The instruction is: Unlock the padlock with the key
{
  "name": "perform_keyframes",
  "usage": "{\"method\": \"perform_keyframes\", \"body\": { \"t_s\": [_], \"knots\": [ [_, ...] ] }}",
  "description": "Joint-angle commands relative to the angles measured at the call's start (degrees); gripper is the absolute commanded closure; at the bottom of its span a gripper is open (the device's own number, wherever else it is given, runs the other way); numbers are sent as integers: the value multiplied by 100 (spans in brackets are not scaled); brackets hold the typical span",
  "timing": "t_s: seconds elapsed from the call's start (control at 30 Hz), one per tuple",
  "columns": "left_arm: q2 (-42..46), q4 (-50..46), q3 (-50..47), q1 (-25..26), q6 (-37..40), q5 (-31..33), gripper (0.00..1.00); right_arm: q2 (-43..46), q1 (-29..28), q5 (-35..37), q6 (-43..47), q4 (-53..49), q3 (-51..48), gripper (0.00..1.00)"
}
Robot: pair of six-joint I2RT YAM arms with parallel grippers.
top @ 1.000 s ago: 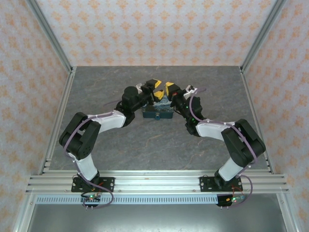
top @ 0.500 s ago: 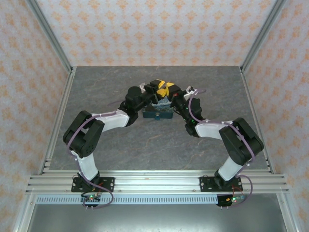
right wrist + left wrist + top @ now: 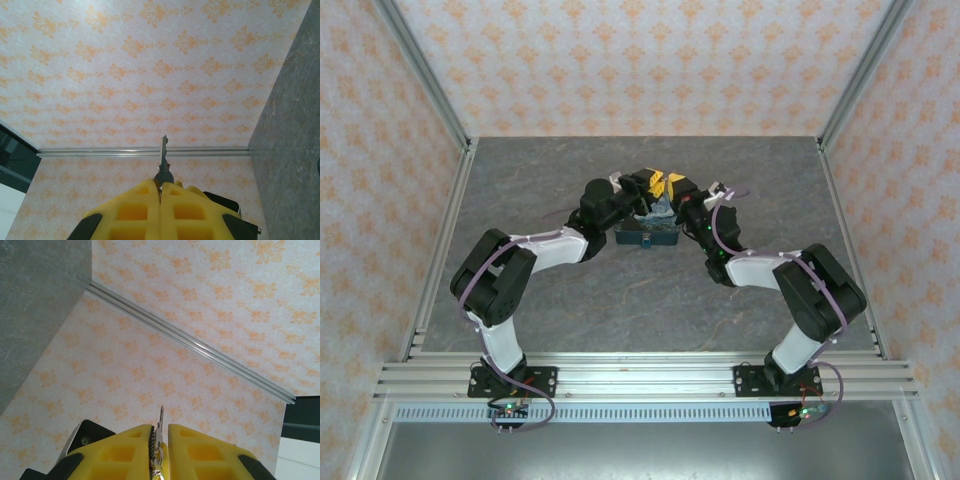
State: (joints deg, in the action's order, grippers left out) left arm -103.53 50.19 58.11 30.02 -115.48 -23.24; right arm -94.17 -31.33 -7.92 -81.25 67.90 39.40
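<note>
Blocky yellow right jaws press flat together, pinching the key (image 3: 163,152); its thin, notched silver blade pokes straight out past the tips. The left jaws (spread wide a second ago) have closed edge-on around it, above the grey marbled counter (image 3: 620,290).

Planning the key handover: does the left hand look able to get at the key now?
Likely yes: the key stands between the nearly shut fingers of the left hand, nothing blocking it; the right hand is shut on it too.
</note>
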Motion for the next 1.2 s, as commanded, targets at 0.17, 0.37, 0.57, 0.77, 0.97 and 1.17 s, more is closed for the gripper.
{"method": "perform_keyframes", "body": {
  "t_s": [0.17, 0.37, 0.57, 0.77, 0.97, 1.17],
  "knots": [
    [182, -266, 69, 29, 294, 69, 100, 143, 32, 70, -16, 296, -82, 100],
    [259, -885, 193, -54, 1368, -274, 100, 844, 318, -23, 162, -631, -584, 44],
    [445, -2431, 708, -240, 3994, -1053, 100, 2031, 971, -1101, 1241, -2934, -494, 43],
    [740, -4168, 1297, -267, 6714, -1466, 100, 2100, 1259, -2403, 2501, -4207, 229, 43],
    [839, -4102, 1244, -328, 7407, -1962, 100, 1604, 1279, -3268, 2775, -3511, 422, 52],
    [907, -3397, 931, -322, 7114, -1915, 100, 1220, 1286, -3516, 2367, -2517, 363, 57]
  ]
}}
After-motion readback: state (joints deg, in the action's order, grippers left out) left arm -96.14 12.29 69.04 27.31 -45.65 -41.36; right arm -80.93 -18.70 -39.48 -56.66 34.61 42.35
